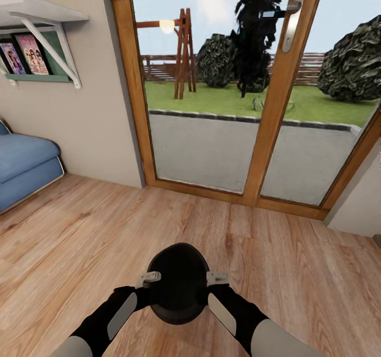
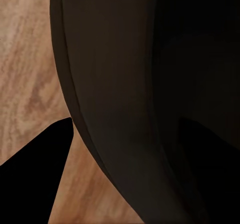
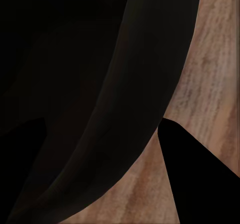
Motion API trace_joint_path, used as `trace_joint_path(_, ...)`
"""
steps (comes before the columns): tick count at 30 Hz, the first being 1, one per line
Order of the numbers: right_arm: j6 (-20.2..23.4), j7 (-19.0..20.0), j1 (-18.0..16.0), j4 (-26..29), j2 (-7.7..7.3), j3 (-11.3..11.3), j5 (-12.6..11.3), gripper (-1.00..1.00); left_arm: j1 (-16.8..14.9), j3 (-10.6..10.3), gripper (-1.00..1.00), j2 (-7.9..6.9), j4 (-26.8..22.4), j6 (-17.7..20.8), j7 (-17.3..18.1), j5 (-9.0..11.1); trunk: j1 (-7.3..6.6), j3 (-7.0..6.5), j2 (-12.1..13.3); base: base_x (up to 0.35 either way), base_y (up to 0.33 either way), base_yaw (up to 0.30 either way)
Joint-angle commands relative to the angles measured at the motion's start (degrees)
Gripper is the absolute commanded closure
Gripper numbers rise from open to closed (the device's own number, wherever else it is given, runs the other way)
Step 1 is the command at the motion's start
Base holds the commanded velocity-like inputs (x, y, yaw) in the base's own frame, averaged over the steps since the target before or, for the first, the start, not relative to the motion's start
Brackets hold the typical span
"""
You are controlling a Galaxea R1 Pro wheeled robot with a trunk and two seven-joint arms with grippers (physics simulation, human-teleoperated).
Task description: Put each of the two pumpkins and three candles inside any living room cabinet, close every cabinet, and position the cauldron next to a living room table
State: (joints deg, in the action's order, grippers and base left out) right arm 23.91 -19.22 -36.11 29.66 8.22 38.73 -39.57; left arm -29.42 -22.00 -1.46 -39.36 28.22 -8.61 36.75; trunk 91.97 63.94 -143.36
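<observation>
Head view had both black arms reaching fwd & inward, w/ the left gripper (image 1: 150, 279) against the left flank of the small round black cauldron (image 1: 178, 280) and the right gripper (image 1: 216, 278) against its right flank. Each gripper's pale grey fingertips sat at the pot's upper edge, so the cauldron was squeezed between the two arms, low in the centre of that view, over the light-brown wood plank floor (image 1: 79, 251). Whether each gripper's own fingers were spread or pressed together: couldn't tell, the pot hid most of them.

Left wrist view showed the cauldron's dark curved wall (image 2: 130, 84) very close, w/ a black finger (image 2: 35, 179) beside it and plank floor behind. Right wrist view gave the mirror: curved dark wall (image 3: 100, 84), a black finger (image 3: 200, 179), floor past it.

Further out in head view, ahead of the pot, stood a glazed door w/ warm wooden frame (image 1: 267, 134) and a grey metal lever handle (image 1: 292, 20); thru the glass, lawn, bushes & a wooden swing frame. At far left, a blue upholstered sofa (image 1: 24, 166) against the beige wall, and above it a white bracketed wall shelf (image 1: 39, 12) w/ colourful book covers (image 1: 24, 55) beneath.
</observation>
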Motion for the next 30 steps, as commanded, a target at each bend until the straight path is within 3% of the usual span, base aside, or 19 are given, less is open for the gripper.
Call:
trace_joint_path(1, -0.1, -0.5, -0.1, 1.3, -0.05, 0.1, -0.3, 1.00, 0.0, -0.2, 1.00, -0.12, -0.1, 0.2, -0.5, 0.3, -0.04, -0.18, 0.0, 0.000, 0.000, 0.000)
trace_joint_path(11, 0.0, -0.5, -0.1, 1.4, -0.05, 0.1, -0.3, 1.00, 0.0, -0.2, 1.00, -0.12, -0.1, 0.2, -0.5, 0.3, -0.30, -2.39, 0.1, 0.000, 0.000, 0.000)
trace_joint_path(16, 0.0, -0.5, -0.1, 1.4, -0.05, 0.1, -0.3, 1.00, 0.0, -0.2, 1.00, -0.12, -0.1, 0.2, -0.5, 0.3, -1.40, -3.29, 2.1, 0.000, 0.000, 0.000)
trace_joint_path(30, 0.0, -0.6, -0.1, 1.5, -0.05, 0.1, -0.3, 1.00, 0.0, -0.2, 1.00, -0.21, -0.1, 0.2, -0.5, 0.4, -1.40, -3.29, 2.1, 0.013, 0.000, 0.213)
